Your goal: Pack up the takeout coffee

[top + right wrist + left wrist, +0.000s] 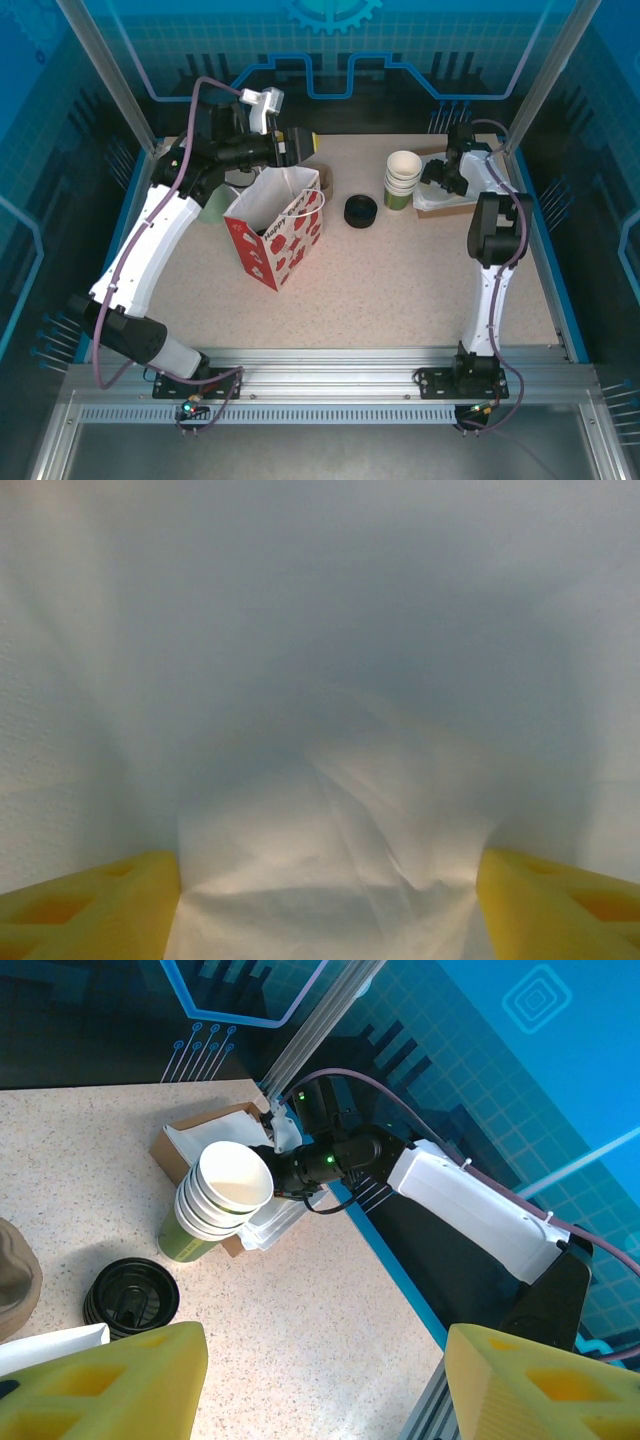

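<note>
The takeout coffee is hidden from view. A white gift bag with red print (283, 232) stands open at the left middle of the table, its inside white. My left gripper (303, 141) hovers just behind the bag's top. Seen in the left wrist view, the left gripper (325, 1380) is open, with only bare table between its yellow pads. My right gripper (438, 178) is down in a cardboard box of white napkins (452, 206). In the right wrist view the right gripper (330, 905) stands wide, with creased white paper (330, 840) reaching from pad to pad.
A stack of unlidded green cups (403, 180) stands just left of the box, and a squat black stack of lids (361, 211) lies between the cups and the bag. A pale green shape (213, 206) sits left of the bag, partly behind my left arm.
</note>
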`<action>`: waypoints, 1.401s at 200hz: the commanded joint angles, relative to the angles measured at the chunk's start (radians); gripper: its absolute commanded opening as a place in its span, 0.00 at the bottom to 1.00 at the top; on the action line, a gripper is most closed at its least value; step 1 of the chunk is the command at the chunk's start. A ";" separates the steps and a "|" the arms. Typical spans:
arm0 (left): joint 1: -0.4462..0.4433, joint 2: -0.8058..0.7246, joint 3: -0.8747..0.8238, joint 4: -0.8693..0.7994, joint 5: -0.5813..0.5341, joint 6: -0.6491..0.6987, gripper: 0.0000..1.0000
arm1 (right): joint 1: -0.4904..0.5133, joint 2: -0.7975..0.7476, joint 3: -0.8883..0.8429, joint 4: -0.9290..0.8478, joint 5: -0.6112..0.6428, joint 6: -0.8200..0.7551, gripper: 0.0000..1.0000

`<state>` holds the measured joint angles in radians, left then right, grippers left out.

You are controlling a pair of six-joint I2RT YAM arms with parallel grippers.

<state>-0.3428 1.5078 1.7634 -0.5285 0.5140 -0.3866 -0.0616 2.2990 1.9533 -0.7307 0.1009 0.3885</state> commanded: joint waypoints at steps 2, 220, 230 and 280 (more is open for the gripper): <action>-0.002 -0.028 -0.021 0.005 0.020 0.018 0.65 | 0.003 0.049 0.046 -0.041 -0.002 -0.014 0.74; -0.001 -0.039 -0.059 0.007 0.035 0.026 0.66 | -0.028 -0.069 0.050 -0.041 -0.050 -0.060 0.23; -0.002 -0.039 -0.060 0.007 0.036 0.024 0.66 | -0.030 -0.076 0.052 -0.042 -0.055 -0.064 0.22; -0.002 -0.040 -0.061 0.004 0.037 0.030 0.66 | -0.038 -0.101 0.059 -0.054 -0.055 -0.074 0.17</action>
<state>-0.3428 1.4910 1.7119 -0.5262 0.5217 -0.3832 -0.0807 2.2444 1.9800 -0.7536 0.0628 0.3317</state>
